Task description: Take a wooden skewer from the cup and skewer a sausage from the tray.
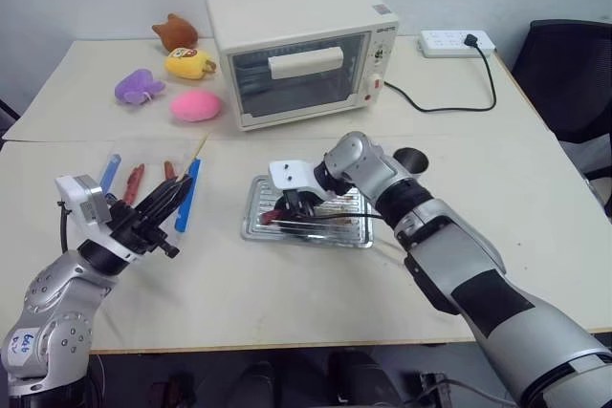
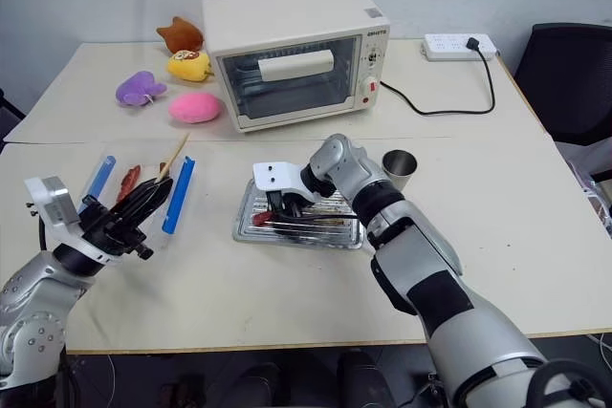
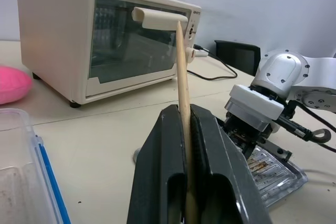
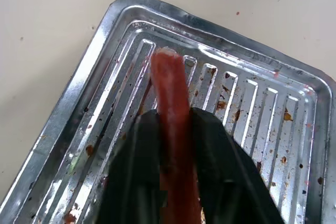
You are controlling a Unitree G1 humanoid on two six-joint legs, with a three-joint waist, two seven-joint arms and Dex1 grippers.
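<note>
Left pincer (image 3: 185, 145): clenched on the skewer (image 3: 181, 72), which rises from between its 2 fingers and points toward the oven (image 2: 292, 50). It hovers over the table (image 1: 287, 303) on the left, beside the clear tray (image 2: 182, 193) with blue rails.
Skewer: out of the cup (image 2: 399, 165) already, held off the table; in the right eye view it shows as a pale stick slanting up past the left pincer.
Tray (image 4: 262, 108): silver, ridged, grease-spotted, on the table in front of the oven.
Right pincer (image 4: 173, 145): down in the tray, its 2 fingers against either side of the sausage (image 4: 170, 93). They look closed on it; how firm the grip is I cannot tell.
Sausage: lies lengthwise between those fingers, its rounded end sticking out over the ridges.
Cup: stands just behind the right arm, near the tray's far corner.
Step in hand: securing the sausage, with the skewer ready in the other pincer.
Next move: likely needs the sausage lifted or steadied and turned so 1 end faces left, then the skewer tip brought in line with its long axis.
Hidden or unclear: the sausage's near end is covered by the fingers; whether it rests on the tray or is raised is unclear; the skewer's lower end is buried in the left pincer; the cup's contents cannot be made out.
</note>
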